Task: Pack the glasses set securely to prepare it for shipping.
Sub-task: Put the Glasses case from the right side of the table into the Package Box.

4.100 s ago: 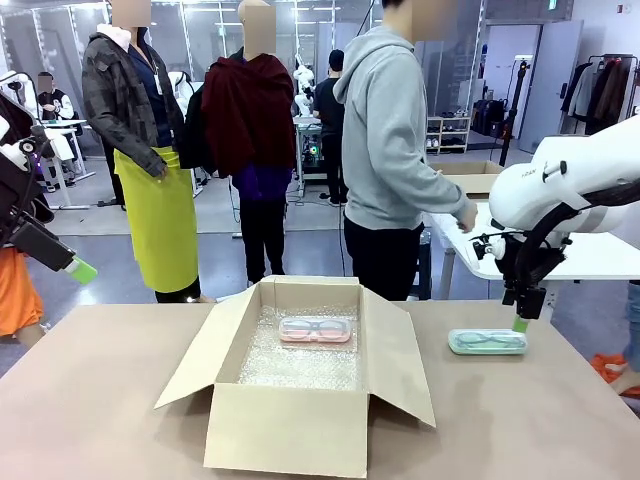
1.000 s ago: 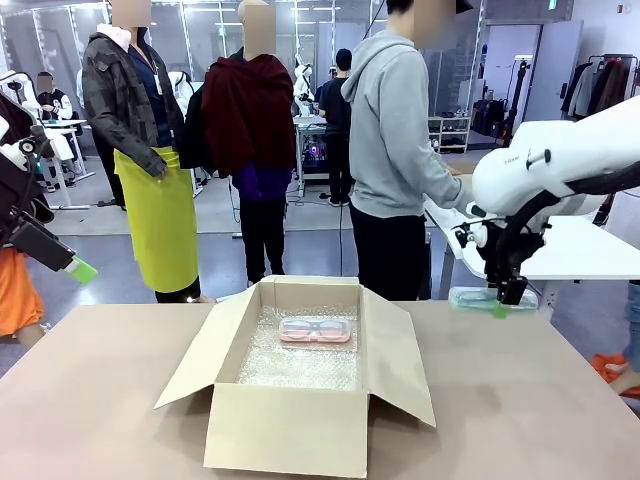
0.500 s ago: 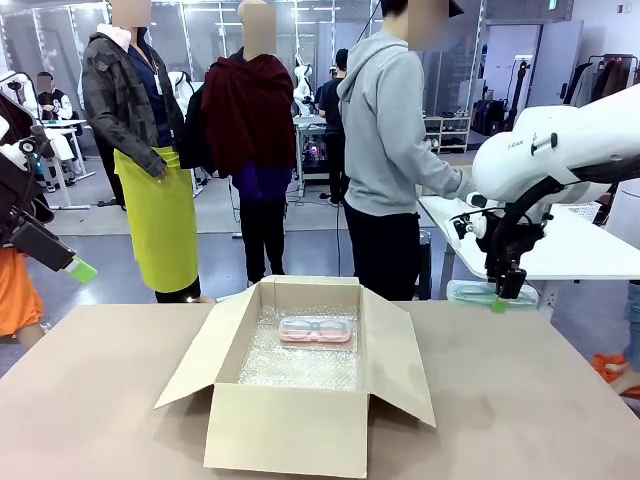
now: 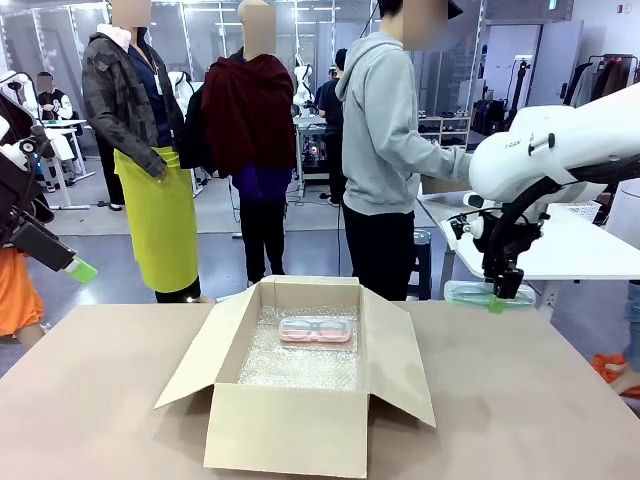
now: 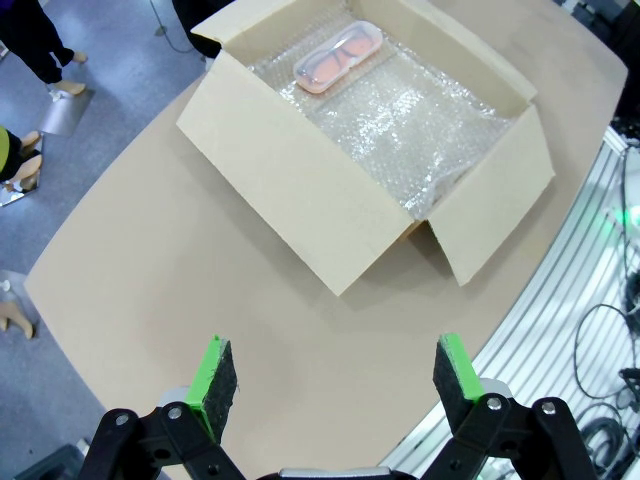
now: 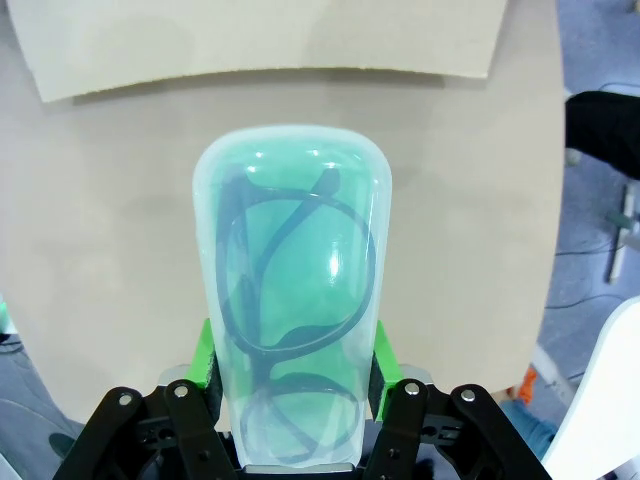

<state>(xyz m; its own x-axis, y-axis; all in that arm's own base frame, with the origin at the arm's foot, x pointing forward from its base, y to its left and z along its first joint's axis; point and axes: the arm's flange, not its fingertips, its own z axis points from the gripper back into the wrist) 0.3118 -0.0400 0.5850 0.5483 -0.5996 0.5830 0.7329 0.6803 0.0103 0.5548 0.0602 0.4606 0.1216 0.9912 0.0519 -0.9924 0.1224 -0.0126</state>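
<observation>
A tan surface (image 4: 520,400) carries an open box (image 4: 290,430) lined with bubble wrap (image 4: 300,368). The pink case (image 4: 315,329) lies inside, near the far wall. The right tool (image 4: 496,300) is clamped on the mint case (image 4: 462,293), in the air over the surface's far right. The left tool (image 5: 335,372) hangs spread wide, holding nothing.

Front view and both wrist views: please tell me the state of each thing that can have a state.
Cardboard box: open, flaps spread outward, floor lined with bubble wrap.
Pink case: closed, lying flat on the bubble wrap inside the box.
Mint-green case: closed, glasses inside, lifted off the table.
Right tool: shut on the mint-green case.
Left tool: open, holding nothing.
</observation>
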